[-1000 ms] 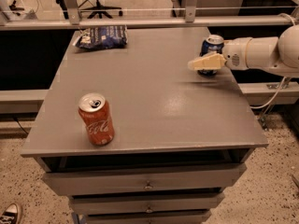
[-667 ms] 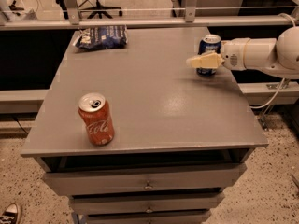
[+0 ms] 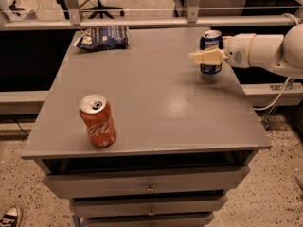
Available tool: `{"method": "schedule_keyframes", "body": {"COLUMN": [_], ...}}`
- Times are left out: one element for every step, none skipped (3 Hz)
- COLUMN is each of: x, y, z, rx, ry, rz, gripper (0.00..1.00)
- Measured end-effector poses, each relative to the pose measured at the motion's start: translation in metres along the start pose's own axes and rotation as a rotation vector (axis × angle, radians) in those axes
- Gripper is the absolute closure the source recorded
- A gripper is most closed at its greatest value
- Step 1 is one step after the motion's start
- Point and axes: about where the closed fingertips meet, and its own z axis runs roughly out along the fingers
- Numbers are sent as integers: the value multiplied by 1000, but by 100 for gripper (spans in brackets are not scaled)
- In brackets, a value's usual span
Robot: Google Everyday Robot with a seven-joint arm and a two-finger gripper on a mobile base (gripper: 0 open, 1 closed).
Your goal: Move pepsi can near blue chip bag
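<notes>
The pepsi can (image 3: 211, 40) is dark blue with a silver top and stands upright at the right side of the grey table (image 3: 156, 103). My gripper (image 3: 208, 55) reaches in from the right and is shut on the can; one pale finger (image 3: 205, 57) crosses the can's front and the other is hidden behind it. The blue chip bag (image 3: 104, 36) lies flat at the table's far left corner, well away from the can.
A red-orange cola can (image 3: 97, 121) stands upright near the front left edge. A metal rail (image 3: 142, 22) runs behind the table. Drawers (image 3: 150, 183) sit below the top. My white arm (image 3: 270, 51) extends past the right edge.
The gripper and the pepsi can have shifted slightly left, away from the right edge. The red can and the chip bag have not moved.
</notes>
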Motion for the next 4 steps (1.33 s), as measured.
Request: {"method": "schedule_keyframes", "body": {"x": [0, -3, -8, -13], "y": [1, 7, 17, 32], "z": [5, 26, 75, 122], "rx": [-6, -26, -59, -83], "ry": [-11, -81, -161, -218], "rz": [3, 13, 23, 33], "gripper": [100, 100, 100, 100]}}
